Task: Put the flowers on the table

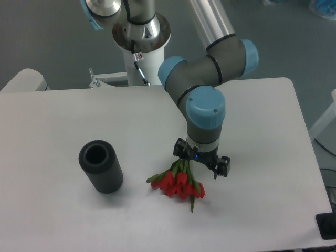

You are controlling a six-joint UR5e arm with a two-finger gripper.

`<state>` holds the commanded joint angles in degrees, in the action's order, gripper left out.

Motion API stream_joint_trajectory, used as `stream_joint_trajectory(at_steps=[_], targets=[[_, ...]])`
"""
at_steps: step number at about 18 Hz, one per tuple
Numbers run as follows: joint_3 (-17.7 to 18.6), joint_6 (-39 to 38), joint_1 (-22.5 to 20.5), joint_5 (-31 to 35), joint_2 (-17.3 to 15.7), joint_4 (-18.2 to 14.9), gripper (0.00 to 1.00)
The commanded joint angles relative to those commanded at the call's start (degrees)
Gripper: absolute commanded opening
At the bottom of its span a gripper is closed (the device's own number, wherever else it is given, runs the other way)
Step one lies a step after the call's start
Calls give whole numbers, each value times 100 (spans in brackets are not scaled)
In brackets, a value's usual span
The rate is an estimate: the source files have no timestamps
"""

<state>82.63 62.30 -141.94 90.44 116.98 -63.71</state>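
Note:
The flowers (180, 185), a small bunch of red blooms with green stems and leaves, lie under my gripper (190, 164), on the white table (252, 199). The stems lie below the fingers, which are wide open. The gripper points straight down, right of the table's centre. The fingertips are partly hidden by the gripper body.
A dark grey cylindrical vase (101, 167) stands to the left of the flowers, its opening facing up and empty. The arm's base and mount (140, 37) stand at the table's far edge.

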Motion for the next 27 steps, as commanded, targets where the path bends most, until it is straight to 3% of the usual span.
stream_joint_trajectory(at_steps=[4,12,17,27], targets=[[-387,536,0,18,281,-255,100],[-669,2206,-61,53,695,-273,100],[-625,2260,-220,9,879,-203,100],[-564,2207,-185,35,888,-177,100]])
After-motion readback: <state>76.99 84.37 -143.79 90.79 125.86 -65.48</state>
